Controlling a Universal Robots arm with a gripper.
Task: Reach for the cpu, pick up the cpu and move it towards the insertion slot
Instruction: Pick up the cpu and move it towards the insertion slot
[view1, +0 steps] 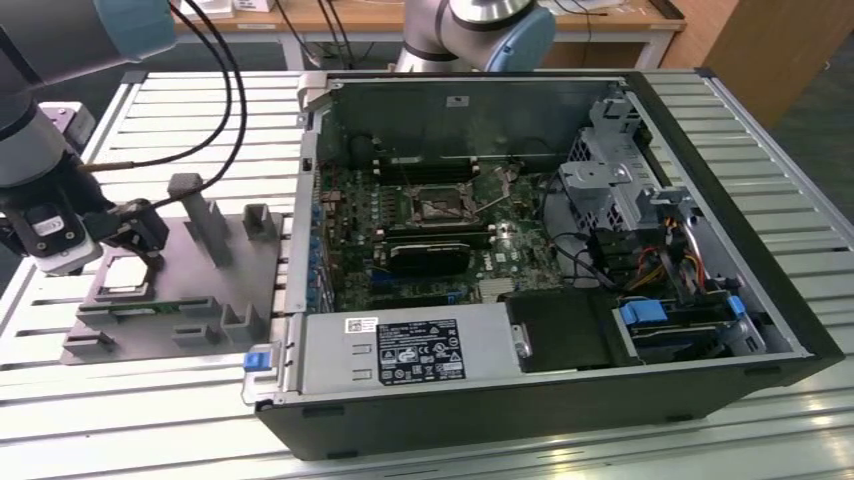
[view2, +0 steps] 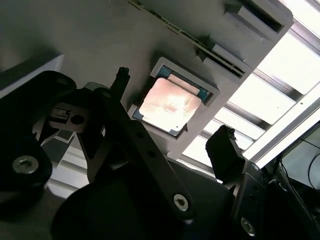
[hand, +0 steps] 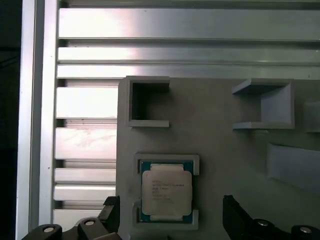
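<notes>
Our black claw (view2: 172, 105) hangs wide, one finger on either side of the small silvery square cpu (hand: 165, 192), which lies recessed in the grey plastic fixture plate (hand: 220, 145) so it cannot slide. The silver-framed square insertion slot (view1: 437, 205) sits well apart.

Bright, even light; blown-out glare on the cpu (view2: 170, 105) and slatted table (view2: 285, 60); dim case (view1: 454, 110) interior

A silvery table of ribbed aluminium slats (view1: 147, 420) carries two things. Toward the exterior view's left lies a flat grey plastic fixture plate (view1: 187, 285) studded with upright blocks. Just beside it, toward the exterior view's right, a big black desktop computer case (view1: 534, 415) rests on its side, open at the top.
</notes>
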